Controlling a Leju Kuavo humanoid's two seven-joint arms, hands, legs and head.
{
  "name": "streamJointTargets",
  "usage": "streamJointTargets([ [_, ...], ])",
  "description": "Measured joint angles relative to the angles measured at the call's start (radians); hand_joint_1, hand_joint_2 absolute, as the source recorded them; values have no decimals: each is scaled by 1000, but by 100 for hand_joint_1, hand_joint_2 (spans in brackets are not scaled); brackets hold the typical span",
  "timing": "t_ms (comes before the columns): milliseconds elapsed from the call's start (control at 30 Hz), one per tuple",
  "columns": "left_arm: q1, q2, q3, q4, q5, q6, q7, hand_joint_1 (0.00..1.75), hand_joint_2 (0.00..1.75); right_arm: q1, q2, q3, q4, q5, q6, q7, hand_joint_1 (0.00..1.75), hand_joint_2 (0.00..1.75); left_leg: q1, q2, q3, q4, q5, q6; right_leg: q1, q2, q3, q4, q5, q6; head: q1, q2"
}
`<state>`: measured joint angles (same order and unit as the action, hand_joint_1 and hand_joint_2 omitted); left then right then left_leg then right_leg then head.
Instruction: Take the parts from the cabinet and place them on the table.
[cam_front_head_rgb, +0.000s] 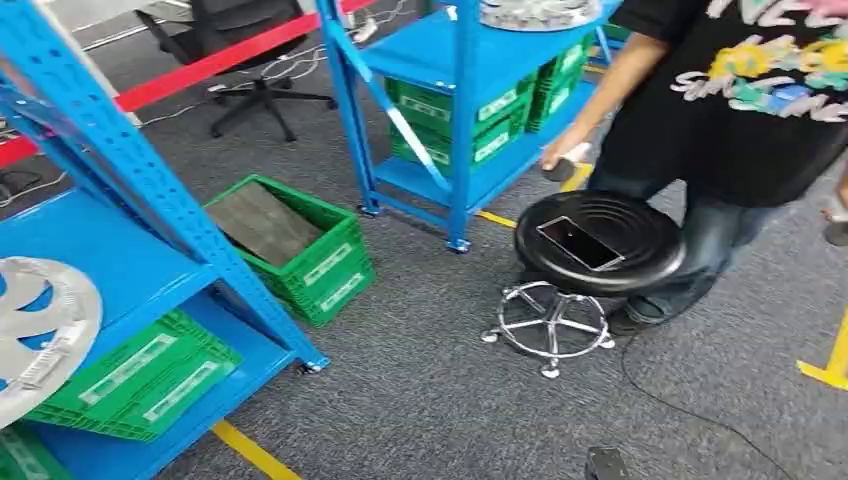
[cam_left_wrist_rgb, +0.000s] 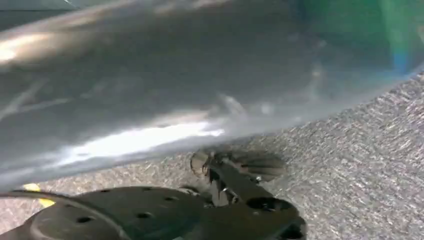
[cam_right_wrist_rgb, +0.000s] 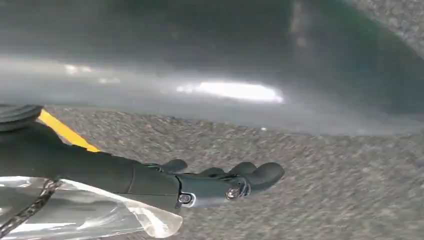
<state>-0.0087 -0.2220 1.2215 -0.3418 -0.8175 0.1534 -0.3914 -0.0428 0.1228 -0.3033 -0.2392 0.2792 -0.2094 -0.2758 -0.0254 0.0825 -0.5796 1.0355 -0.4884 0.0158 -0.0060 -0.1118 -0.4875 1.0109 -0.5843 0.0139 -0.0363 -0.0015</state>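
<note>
At seven o'clock in our head view, nearest us, a silver wheel cover (cam_front_head_rgb: 35, 335) lies on the blue cabinet (cam_front_head_rgb: 120, 260) shelf, above green crates (cam_front_head_rgb: 140, 375). In the right wrist view our right hand (cam_right_wrist_rgb: 220, 182) hangs over grey carpet (cam_right_wrist_rgb: 325, 200), fingers stretched out, holding nothing. Our left hand (cam_left_wrist_rgb: 235, 175) is open, though it is blurred. Farther off at two o'clock, a black stool (cam_front_head_rgb: 598, 243) carries a phone (cam_front_head_rgb: 580, 243), beside a standing person (cam_front_head_rgb: 740, 110).
</note>
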Motion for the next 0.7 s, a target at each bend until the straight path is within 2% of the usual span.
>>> streamJointTargets([
  [33,1,0,0,0,0,-1,3,0,0,-1,2,0,0,0,0,0,0,0,0,-13,-5,2,0,1,1,-13,0,-3,-1,3,5,0],
  [67,5,1,2,0,0,-1,4,0,0,-3,3,0,0,0,0,0,0,0,-3,-25,-7,2,0,2,0,-25,12,-8,-1,6,3,0],
  [100,9,2,3,0,0,-1,4,0,0,-8,5,0,0,0,0,-1,0,0,3,-38,-2,-10,3,8,3,-35,20,-10,-5,12,4,0],
  [133,12,1,5,0,0,-1,5,0,0,-9,5,0,-1,1,1,-3,0,0,11,-48,7,-21,9,12,-1,20,11,3,-20,18,7,0],
  [167,9,1,6,0,0,-2,5,0,0,-10,5,0,-1,2,2,-4,0,0,14,-57,8,-23,10,15,-3,67,-11,47,-46,19,11,0],
  [200,5,0,8,0,0,-2,5,0,0,-7,5,0,0,2,2,-4,0,0,16,-70,7,-23,10,19,-5,91,-49,121,-79,21,13,0],
  [233,4,0,9,0,0,-2,5,0,0,-5,5,0,0,2,2,-4,0,0,17,-84,7,-23,9,21,-7,103,-96,206,-109,22,13,0],
  [267,2,0,10,0,-2,-3,5,0,0,0,5,0,0,3,3,-3,0,0,17,-100,8,-23,9,22,-7,107,-139,274,-125,25,13,0],
  [300,2,-1,11,0,-3,-3,6,0,0,4,5,-1,0,5,3,-2,0,0,18,-115,9,-23,8,22,-7,109,-166,302,-117,26,13,0],
  [333,4,-1,13,0,-3,-3,7,0,0,5,5,-1,0,5,3,-2,0,0,19,-130,12,-22,8,21,-7,109,-169,280,-82,27,12,0],
  [367,4,-1,16,0,-3,-3,7,0,0,4,5,-1,0,5,3,-2,0,0,21,-144,15,-21,5,18,-8,112,-152,223,-33,28,13,0],
  [400,4,-1,17,0,-3,-3,7,0,0,3,5,-1,0,5,3,-2,0,0,23,-159,18,-18,3,14,-11,124,-118,136,24,31,12,0],
  [433,4,-1,17,0,-3,-3,7,0,0,4,5,-1,0,6,3,-2,0,0,25,-171,17,-14,-2,7,-19,169,-87,54,64,34,14,0],
  [467,1,0,18,0,-7,-3,8,0,0,5,5,-1,1,7,3,-2,0,0,20,-181,11,-6,-5,1,-22,210,-77,33,44,34,16,0],
  [500,-2,-1,20,0,-10,-3,8,0,0,4,5,-1,1,8,3,-2,0,0,23,-197,5,-4,-3,-4,-22,202,-64,23,41,23,13,0],
  [567,3,-1,25,0,-16,-3,8,0,0,5,5,-1,1,10,4,0,0,0,28,-216,0,-10,5,-17,-15,183,-64,23,43,9,13,0],
  [600,6,-1,28,0,-20,-3,9,0,0,5,5,-2,0,11,4,0,0,0,29,-226,-2,-11,5,-23,-18,172,-61,18,47,2,14,0],
  [633,8,0,31,-1,-21,-2,10,0,0,2,5,-2,0,11,3,0,0,0,28,-191,-3,0,-4,-27,-21,156,-57,11,51,-8,14,0],
  [667,7,-1,33,-1,-23,-2,10,0,0,1,5,-3,0,13,3,0,0,0,24,-140,-18,34,-28,-33,-21,145,-54,10,50,-15,5,0],
  [700,4,-1,34,-1,-27,-2,11,0,0,3,5,-3,0,13,3,0,0,0,26,-115,-48,97,-64,-38,-19,129,-53,10,47,-19,3,0],
])
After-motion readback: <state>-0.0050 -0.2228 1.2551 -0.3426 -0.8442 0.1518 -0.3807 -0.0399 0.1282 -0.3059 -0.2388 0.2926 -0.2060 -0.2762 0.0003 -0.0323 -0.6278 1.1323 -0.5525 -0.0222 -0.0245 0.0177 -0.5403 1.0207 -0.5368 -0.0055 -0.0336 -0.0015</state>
